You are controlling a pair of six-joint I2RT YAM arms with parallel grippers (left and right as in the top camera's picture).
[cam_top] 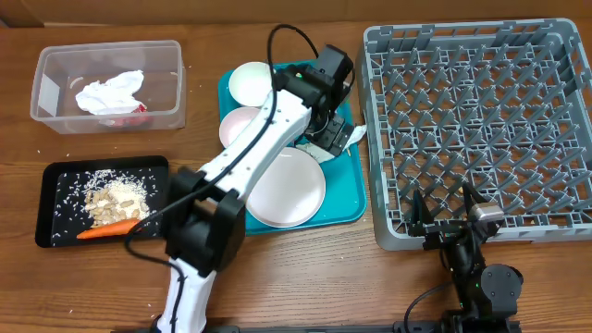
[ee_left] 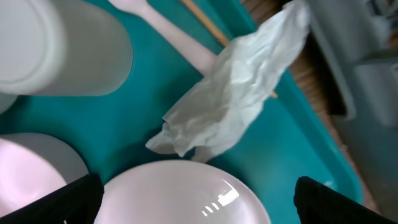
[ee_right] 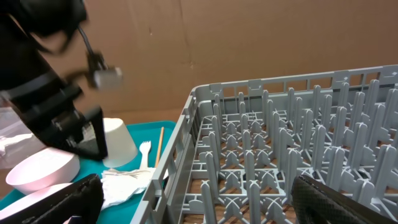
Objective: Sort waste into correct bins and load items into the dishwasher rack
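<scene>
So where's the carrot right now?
In the overhead view, the carrot lies in the black tray on the left side, along the tray's near edge, right beside the pile of nut scraps.

The left arm [cam_top: 250, 148] has glossy white tubular links between chunky black joint housings, with a thin black cable [cam_top: 269, 55] looping above its upper end. The right arm [cam_top: 476, 268] is black all over, with a small silver-grey block [cam_top: 485, 213] at its wrist and a round black joint [cam_top: 499, 282] below. Both pairs of jaws are matte black.
</scene>
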